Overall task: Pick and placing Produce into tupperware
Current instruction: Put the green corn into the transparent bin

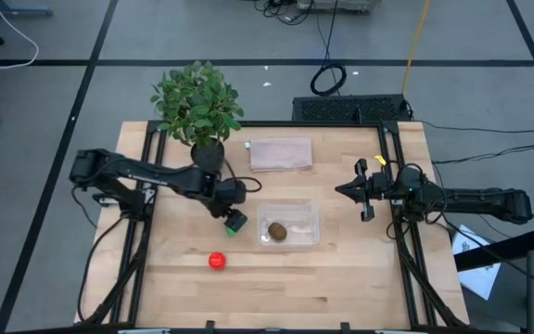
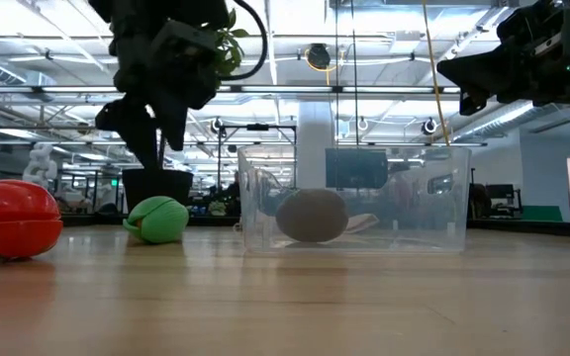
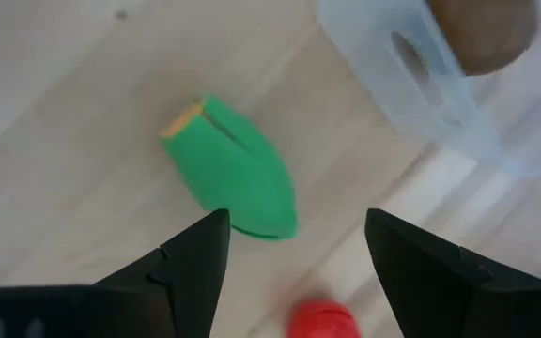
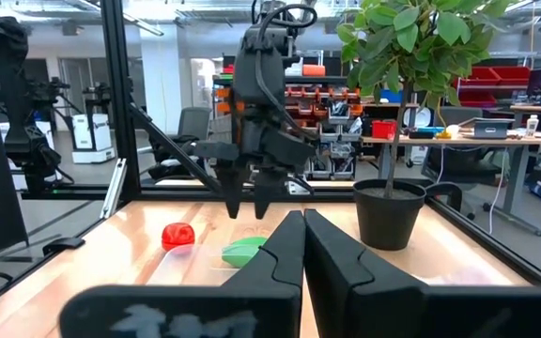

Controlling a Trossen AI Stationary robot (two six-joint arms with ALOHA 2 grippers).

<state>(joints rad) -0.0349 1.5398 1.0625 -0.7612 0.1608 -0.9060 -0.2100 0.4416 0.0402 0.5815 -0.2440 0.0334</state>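
The left end effector (image 1: 233, 216) hangs just above the green produce (image 1: 236, 224), fingers apart and empty, immediately left of the tupperware (image 1: 288, 224). The brown produce (image 1: 277, 230) lies inside the tupperware, and the red produce (image 1: 216, 261) sits on the table (image 1: 360, 269) farther out, toward the tupperware's front-left. The right end effector (image 1: 346, 189), fingers together, waits raised to the tupperware's right.

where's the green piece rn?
The elongated green toy food lies on the wooden table left of the clear plastic container, directly under the open left pincer.
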